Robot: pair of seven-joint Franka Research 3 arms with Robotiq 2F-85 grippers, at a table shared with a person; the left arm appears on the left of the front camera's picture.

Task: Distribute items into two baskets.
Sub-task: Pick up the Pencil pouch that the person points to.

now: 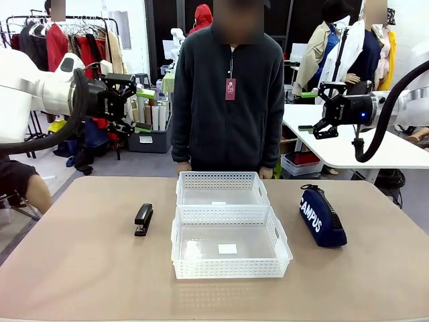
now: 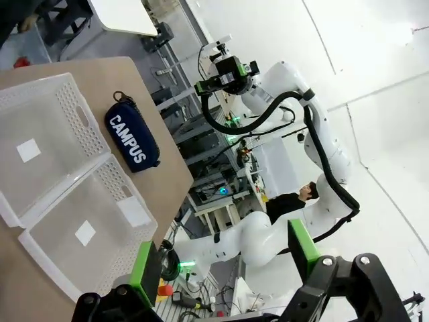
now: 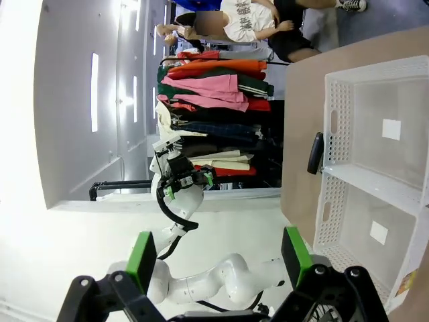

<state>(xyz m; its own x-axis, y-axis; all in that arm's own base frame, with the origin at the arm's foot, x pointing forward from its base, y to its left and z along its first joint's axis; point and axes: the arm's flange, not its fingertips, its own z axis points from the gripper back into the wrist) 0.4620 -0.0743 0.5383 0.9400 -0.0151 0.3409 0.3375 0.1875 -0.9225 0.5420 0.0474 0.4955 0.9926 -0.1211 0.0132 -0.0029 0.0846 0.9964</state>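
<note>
High above the table (image 1: 80, 268), left end effector (image 1: 139, 111) and right end effector (image 1: 310, 111) hang spread wide, holding nothing.

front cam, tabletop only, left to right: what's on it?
black stapler → two white baskets mid-table sharing one slot, near basket in front of far basket → navy CAMPUS pouch
</note>
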